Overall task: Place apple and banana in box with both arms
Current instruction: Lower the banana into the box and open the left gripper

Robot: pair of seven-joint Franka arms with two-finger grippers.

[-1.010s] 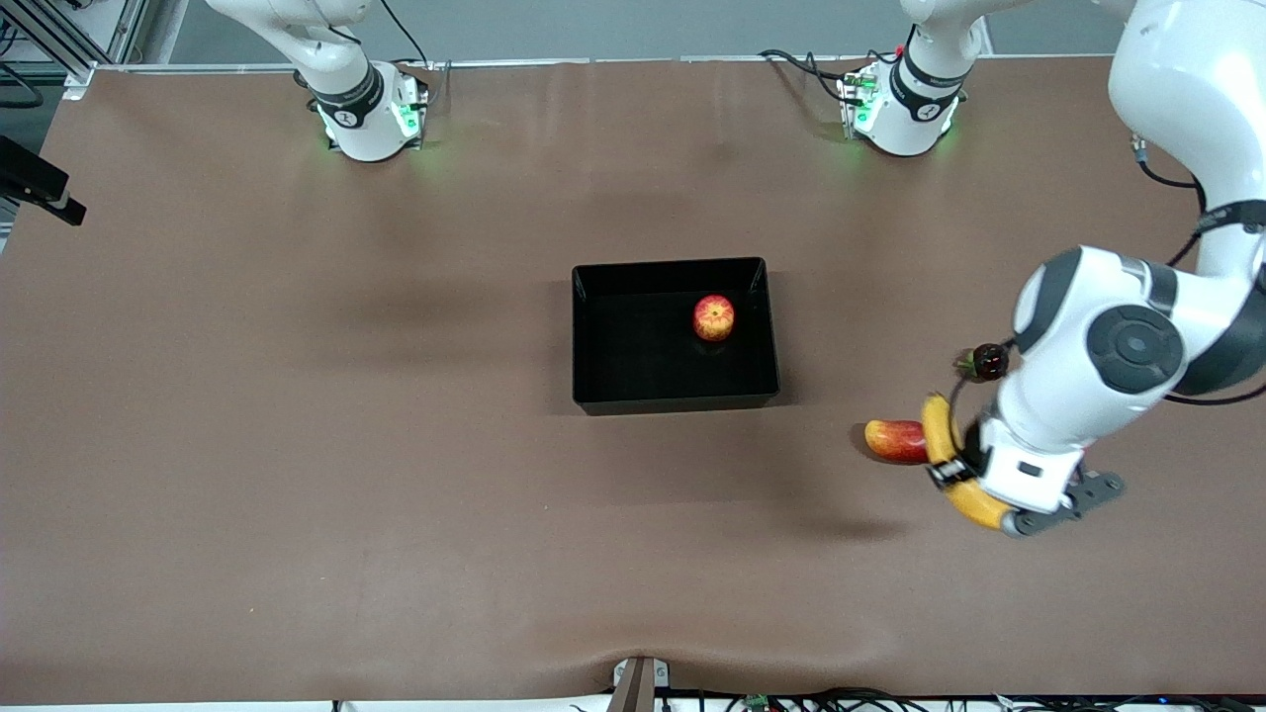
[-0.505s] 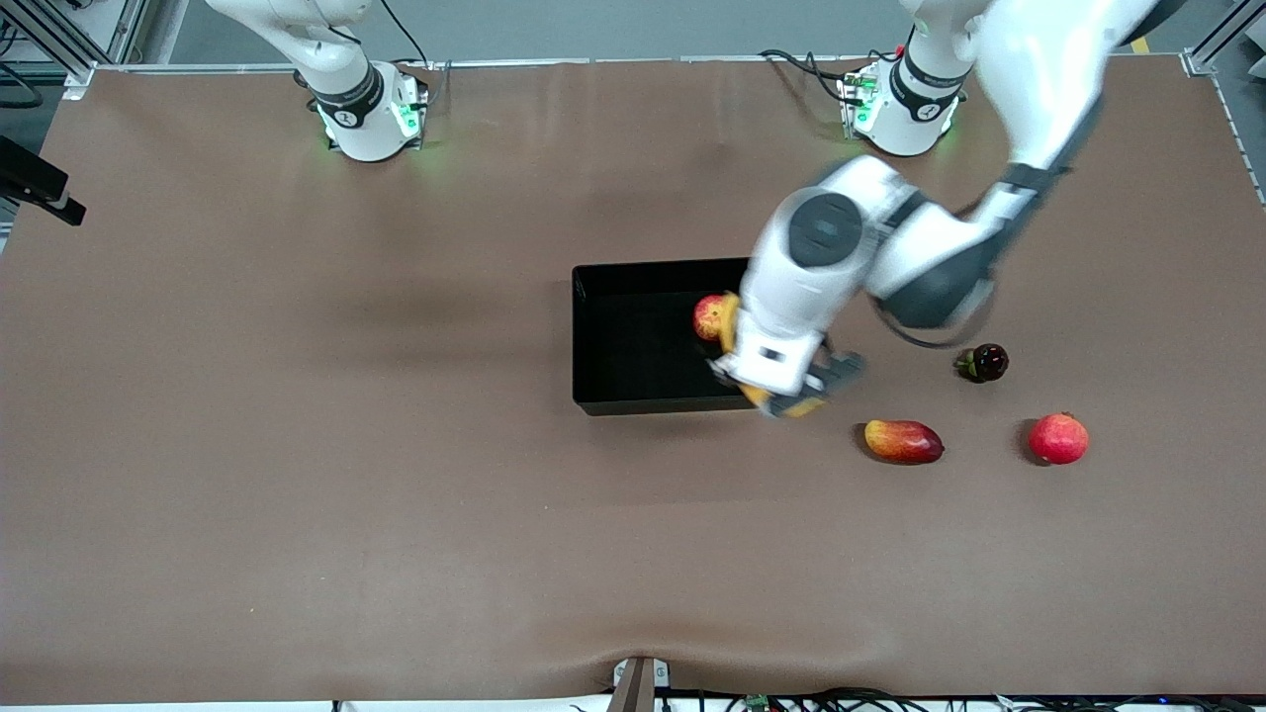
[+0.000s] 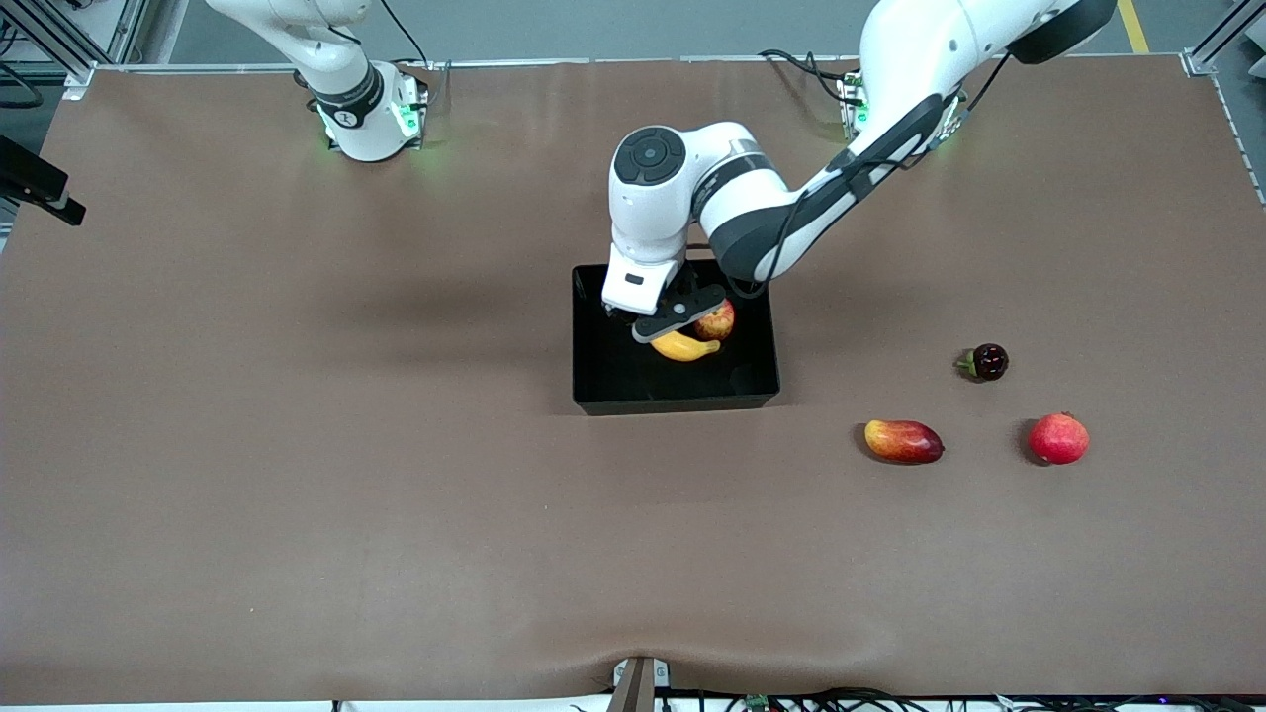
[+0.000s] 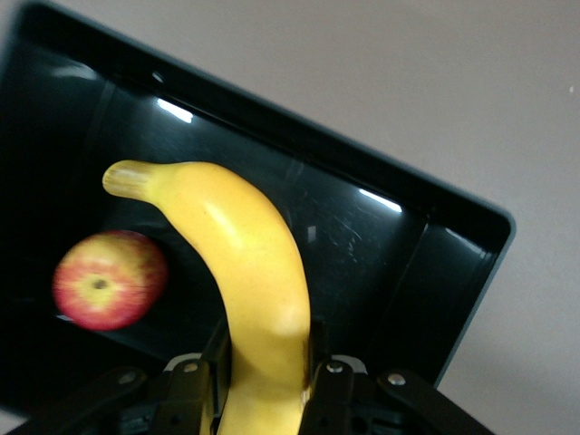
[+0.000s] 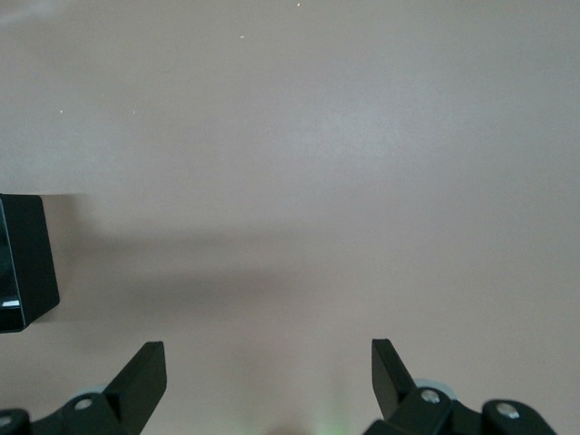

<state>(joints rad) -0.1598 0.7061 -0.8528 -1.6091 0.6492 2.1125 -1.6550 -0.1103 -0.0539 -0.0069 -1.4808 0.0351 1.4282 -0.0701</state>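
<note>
The black box stands mid-table. Inside it rests the apple, red with yellow streaks, also in the left wrist view as the apple. My left gripper hangs over the box's inside, shut on the yellow banana; in the left wrist view the banana runs out between the fingers over the box floor. My right gripper is open over bare table near its base, with only a corner of the box in its view; its hand does not show in the front view.
Toward the left arm's end of the table lie a red-yellow mango, a round red fruit and a small dark fruit. The brown mat covers the table.
The left arm has swung with the banana from the mango's spot across to over the box. The round red fruit came into sight. The right arm has not moved.
</note>
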